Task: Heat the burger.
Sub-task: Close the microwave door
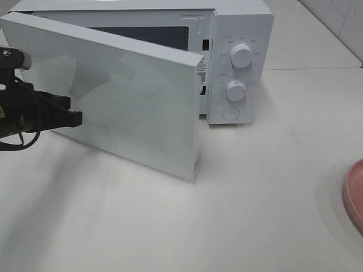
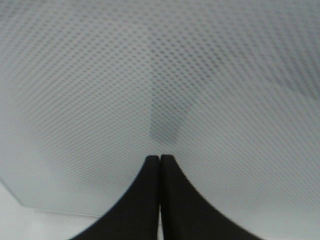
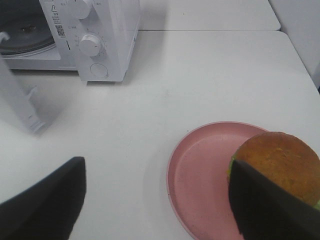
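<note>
The burger, with a golden-brown bun and a sliver of green lettuce, sits on the pink plate. In the right wrist view one of my right gripper's fingers partly covers it. My right gripper hangs above the plate, open wide, holding nothing. The white microwave stands at the back with its door swung partly open. My left gripper is shut, its tips against the door's dotted outer face. The exterior view shows neither the burger nor my right gripper.
The pink plate shows only as a sliver at the right edge of the exterior view. The microwave's two dials face forward. Its glass turntable shows inside the cavity. White tabletop spreads in front.
</note>
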Controlling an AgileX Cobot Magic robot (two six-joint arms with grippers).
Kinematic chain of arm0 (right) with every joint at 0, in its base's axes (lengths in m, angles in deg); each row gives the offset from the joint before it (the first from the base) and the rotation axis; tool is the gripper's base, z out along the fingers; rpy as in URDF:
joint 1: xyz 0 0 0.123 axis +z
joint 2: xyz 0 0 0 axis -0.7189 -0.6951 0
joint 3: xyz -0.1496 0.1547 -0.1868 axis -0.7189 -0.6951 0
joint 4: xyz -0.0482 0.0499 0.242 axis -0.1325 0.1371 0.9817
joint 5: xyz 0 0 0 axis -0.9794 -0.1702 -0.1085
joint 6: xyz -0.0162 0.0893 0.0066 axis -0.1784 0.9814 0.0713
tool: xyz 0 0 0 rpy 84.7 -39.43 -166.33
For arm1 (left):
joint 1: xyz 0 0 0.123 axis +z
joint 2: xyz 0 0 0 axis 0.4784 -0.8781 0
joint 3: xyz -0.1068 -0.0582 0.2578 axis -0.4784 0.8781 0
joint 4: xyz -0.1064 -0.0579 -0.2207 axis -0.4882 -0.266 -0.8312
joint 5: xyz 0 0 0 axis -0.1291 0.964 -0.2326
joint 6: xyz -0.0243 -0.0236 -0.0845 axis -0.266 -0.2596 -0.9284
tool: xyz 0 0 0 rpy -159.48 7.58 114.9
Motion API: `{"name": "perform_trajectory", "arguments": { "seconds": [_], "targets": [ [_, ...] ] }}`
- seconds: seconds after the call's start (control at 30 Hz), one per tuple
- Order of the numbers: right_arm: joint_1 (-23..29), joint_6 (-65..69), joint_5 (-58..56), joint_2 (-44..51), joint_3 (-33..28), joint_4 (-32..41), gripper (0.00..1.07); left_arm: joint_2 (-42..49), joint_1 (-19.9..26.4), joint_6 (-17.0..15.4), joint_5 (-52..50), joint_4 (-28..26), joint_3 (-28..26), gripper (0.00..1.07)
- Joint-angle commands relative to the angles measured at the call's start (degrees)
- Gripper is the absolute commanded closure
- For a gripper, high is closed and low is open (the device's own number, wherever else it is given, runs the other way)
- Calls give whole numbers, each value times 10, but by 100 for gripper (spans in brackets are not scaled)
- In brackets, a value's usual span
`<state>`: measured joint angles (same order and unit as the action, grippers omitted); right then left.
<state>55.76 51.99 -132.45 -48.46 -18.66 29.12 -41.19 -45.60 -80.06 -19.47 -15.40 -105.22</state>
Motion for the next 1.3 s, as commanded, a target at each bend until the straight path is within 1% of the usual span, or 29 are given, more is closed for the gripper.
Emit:
{"name": "perform_trajectory", "arguments": {
  "seconds": [0.03,0.23,0.37,0.47,0.5,0.57,0.63,0.67,0.73,0.83,1.0,1.07,1.1,1.27,1.3],
  "targets": [
    [-3,-5,4,15,-1,1,32,-15,-23,-5,-5,2,-26,107],
    [-3,-5,4,15,-1,1,32,-33,-40,-5,-4,-5,-54,107],
    [-3,-5,4,15,-1,1,32,-53,-59,-5,0,-28,-79,107],
    [-3,-5,4,15,-1,1,32,-60,-65,-5,6,-35,-90,107],
    [-3,-5,4,15,-1,1,32,-69,-71,-5,14,-37,-103,107],
    [-3,-5,4,15,-1,1,32,-74,-71,-5,15,-37,-110,107],
    [-3,-5,4,15,-1,1,32,-88,-76,-5,29,-40,-132,107],
    [-3,-5,4,15,-1,1,32,-88,-76,-5,29,-40,-132,107],
    [-3,-5,4,15,-1,1,32,-101,-78,-6,42,-40,-160,107],
    [-3,-5,4,15,-1,1,32,-105,-78,-6,42,-40,-168,107],
    [-3,-5,4,15,-1,1,32,-125,-78,-7,61,-40,-206,107],
    [-3,-5,4,15,-1,1,32,-128,-78,-7,62,-40,-212,107],
    [-3,-5,4,15,-1,1,32,-135,-81,-7,68,-40,-224,107],
    [-3,-5,4,15,-1,1,32,-148,-88,-7,70,-40,-244,107],
    [-3,-5,4,15,-1,1,32,-157,-90,-7,71,-40,-256,107]
  ]
}}
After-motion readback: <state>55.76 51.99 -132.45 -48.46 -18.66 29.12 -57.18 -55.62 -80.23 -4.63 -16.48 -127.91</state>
